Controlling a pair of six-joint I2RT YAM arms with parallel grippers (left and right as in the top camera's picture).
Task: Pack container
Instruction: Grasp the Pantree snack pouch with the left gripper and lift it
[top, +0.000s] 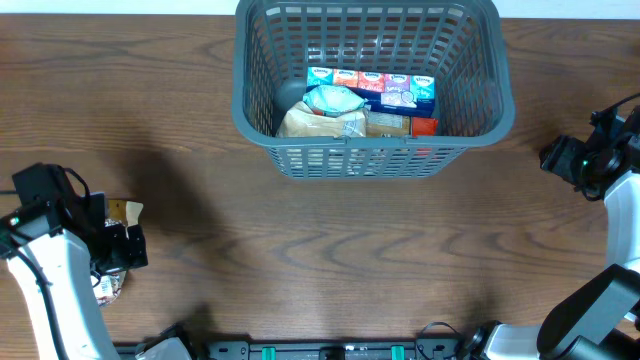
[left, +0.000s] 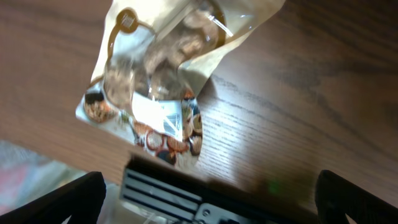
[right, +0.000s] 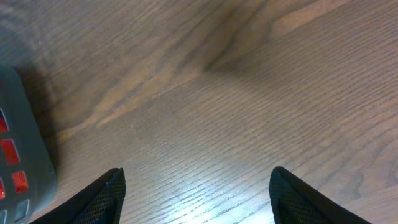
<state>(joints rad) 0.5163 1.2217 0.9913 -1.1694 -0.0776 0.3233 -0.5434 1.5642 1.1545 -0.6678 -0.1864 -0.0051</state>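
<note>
Sitting at the far middle of your brown wood-grain table (top: 330, 260), the large dark grey plastic basket (top: 372, 158) lies mouth-up with its long axis running left to right: rounded corners, thick rim, slotted lattice walls, with small colourful cartons (top: 385, 88) and crinkled pale packets (top: 325, 118) inside. Your left gripper (left: 210, 180) is spread wide at the near left, gripping nothing, above a glossy tan snack packet (left: 161, 81) with a clear window that lies on the wood. Your right gripper (right: 198, 173) is partly open and empty over bare grain, with the basket's smooth corner just to its left.
</note>
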